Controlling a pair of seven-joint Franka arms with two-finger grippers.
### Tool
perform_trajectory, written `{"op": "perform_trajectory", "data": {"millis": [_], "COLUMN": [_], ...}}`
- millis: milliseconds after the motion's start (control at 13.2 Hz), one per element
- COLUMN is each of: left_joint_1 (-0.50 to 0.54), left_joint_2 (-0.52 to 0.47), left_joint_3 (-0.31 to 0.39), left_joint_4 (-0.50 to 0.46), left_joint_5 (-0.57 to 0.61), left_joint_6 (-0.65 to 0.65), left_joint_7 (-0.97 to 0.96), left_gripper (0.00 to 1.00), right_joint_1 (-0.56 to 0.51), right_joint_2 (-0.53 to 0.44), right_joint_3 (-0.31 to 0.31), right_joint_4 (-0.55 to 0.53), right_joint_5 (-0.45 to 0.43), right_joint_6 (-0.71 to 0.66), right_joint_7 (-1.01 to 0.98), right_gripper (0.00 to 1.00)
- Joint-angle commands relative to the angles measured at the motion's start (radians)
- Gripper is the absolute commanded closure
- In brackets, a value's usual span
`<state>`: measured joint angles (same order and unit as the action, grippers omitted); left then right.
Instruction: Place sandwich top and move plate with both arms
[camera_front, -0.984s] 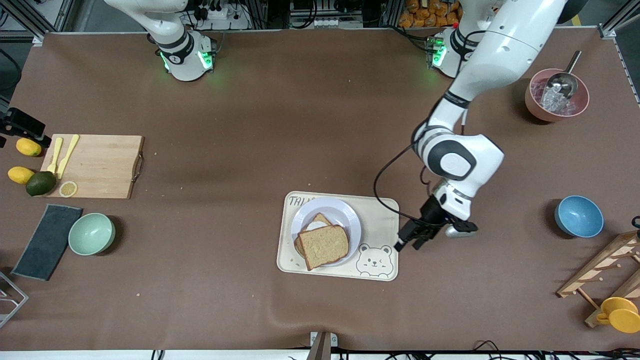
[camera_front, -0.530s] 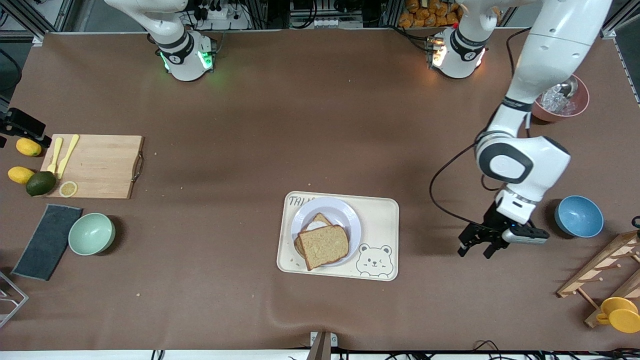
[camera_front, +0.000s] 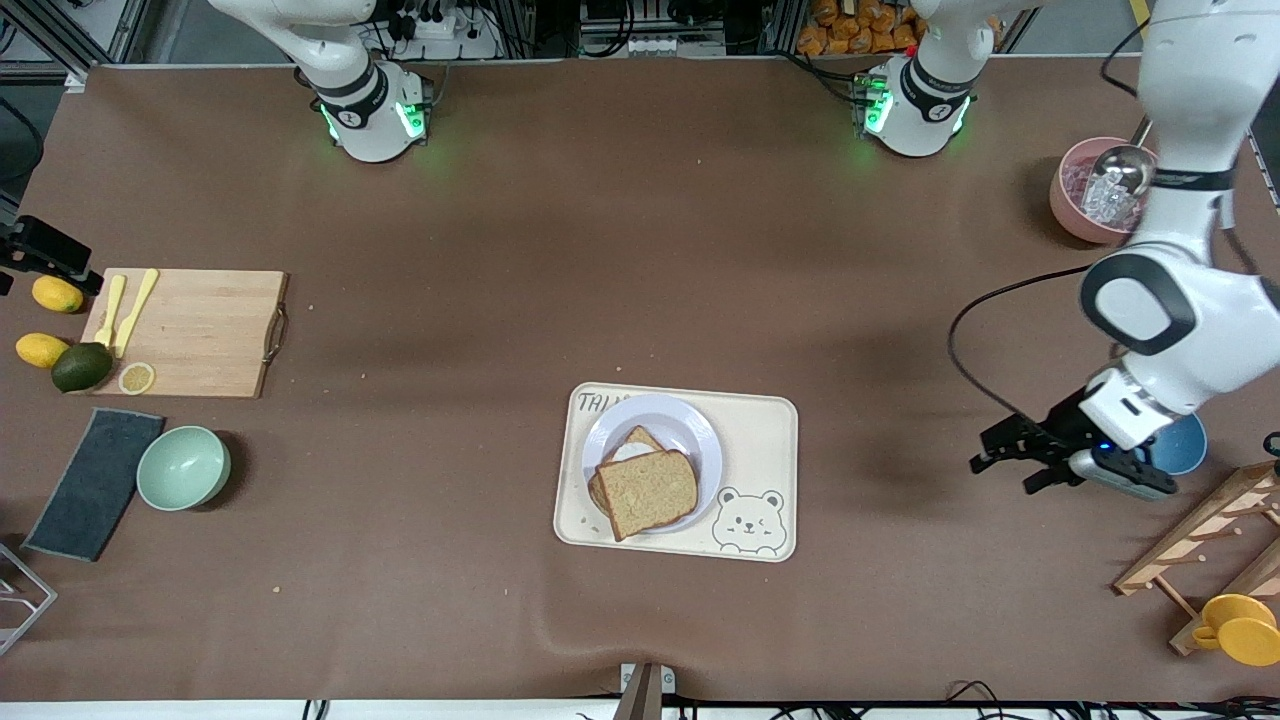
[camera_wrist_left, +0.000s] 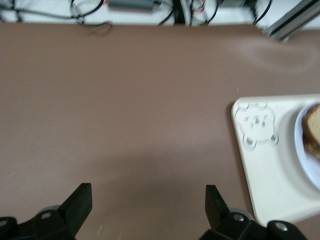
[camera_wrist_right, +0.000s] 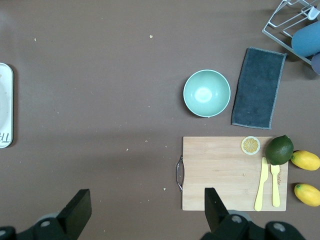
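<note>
- The tray (camera_front: 760, 440) lies in the middle of the table, nearer the front camera than both arm bases.
- The plate (camera_front: 690, 425) sits on the tray.
- The sandwich top (camera_front: 648, 492) lies on the plate, over another slice.
- The left gripper (camera_front: 1005, 452) hangs over bare table beside the blue bowl (camera_front: 1185, 445), fingers spread, empty.
- The right gripper (camera_wrist_right: 145, 210) waits high over the cutting board (camera_wrist_right: 230, 172), fingers spread, empty.
</note>
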<state>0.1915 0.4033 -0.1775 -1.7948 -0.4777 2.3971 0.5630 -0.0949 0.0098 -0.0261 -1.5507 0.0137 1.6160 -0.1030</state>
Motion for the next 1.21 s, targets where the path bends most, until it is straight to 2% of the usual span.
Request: {"op": "perform_trajectory", "data": {"millis": [0, 227, 378, 530, 681, 908, 1135], "left_joint_1": [-0.012, -0.092, -0.135, -0.153, -0.167, -0.196, -0.218], "left_joint_2": [-0.064, -0.194, -0.263, -0.329, -0.388, -0.391, -0.393], "left_joint_3": [-0.002, 0.006, 0.004, 0.004, 0.004, 0.006, 0.006], "left_joint_4": [0.075, 0.087, 0.146, 0.186, 0.195, 0.244, 0.256], "left_joint_5": [0.190, 0.385, 0.499, 0.508, 0.501, 0.496, 0.504], "left_joint_6": [-0.201, -0.404, -0.560, -0.705, -0.768, -0.887, -0.914], "left_joint_7": [-0.223, -0.484, -0.567, -0.568, -0.569, -0.619, -0.712], "left_gripper": [0.00, 0.00, 0.00, 0.00, 0.00, 0.00, 0.00], "right_joint_1": [-0.023, -0.029, -0.029, -0.031, -0.031, -0.031, -0.031], "right_joint_2": [-0.001, 0.001, 0.001, 0.001, 0.001, 0.004, 0.004], "right_joint_3": [0.015, 0.015, 0.017, 0.015, 0.015, 0.015, 0.015], "right_joint_4": [0.003, 0.003, 0.001, 0.001, 0.001, 0.001, 0.001], "right_joint_5": [0.000, 0.000, 0.000, 0.000, 0.000, 0.000, 0.000], "right_joint_6": [-0.010, -0.010, -0.011, -0.010, -0.011, -0.011, -0.011], "right_joint_7": [0.011, 0.011, 0.011, 0.011, 0.011, 0.011, 0.011], "right_gripper": [0.00, 0.00, 0.00, 0.00, 0.00, 0.00, 0.00]}}
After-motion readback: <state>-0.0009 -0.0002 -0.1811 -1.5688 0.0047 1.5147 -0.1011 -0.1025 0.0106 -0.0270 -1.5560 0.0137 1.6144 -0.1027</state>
